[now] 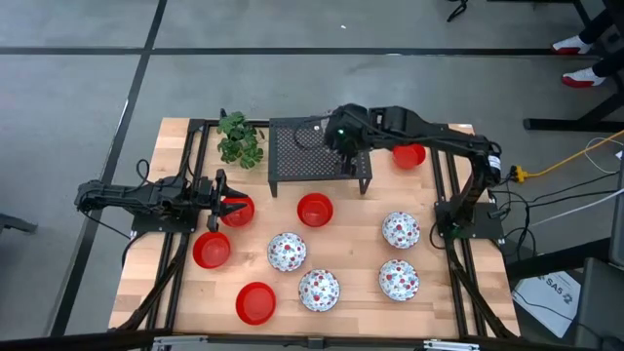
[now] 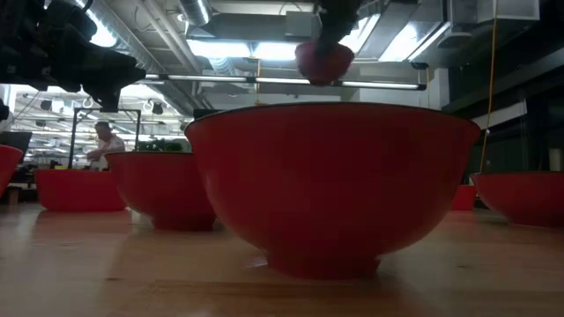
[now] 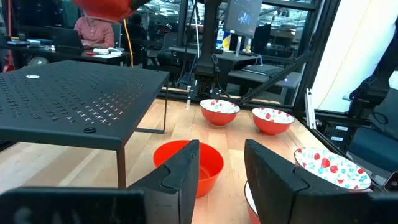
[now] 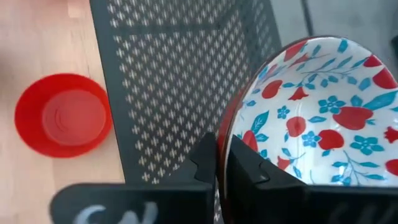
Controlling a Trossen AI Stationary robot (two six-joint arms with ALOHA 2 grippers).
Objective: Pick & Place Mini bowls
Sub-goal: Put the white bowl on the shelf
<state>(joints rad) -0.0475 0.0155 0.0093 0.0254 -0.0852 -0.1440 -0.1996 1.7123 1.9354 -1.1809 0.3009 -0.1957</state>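
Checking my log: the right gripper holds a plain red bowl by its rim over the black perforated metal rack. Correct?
Not quite. The right gripper is over the black perforated metal rack, but the bowl it pinches by the rim is white inside with red and blue floral print, as the right wrist view shows.

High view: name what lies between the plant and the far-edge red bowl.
The black perforated rack, with the right gripper over it holding a floral bowl, as the high view shows.

Bowls (image 1: 287,252) on table (image 1: 351,302), rack (image 1: 318,151) behind
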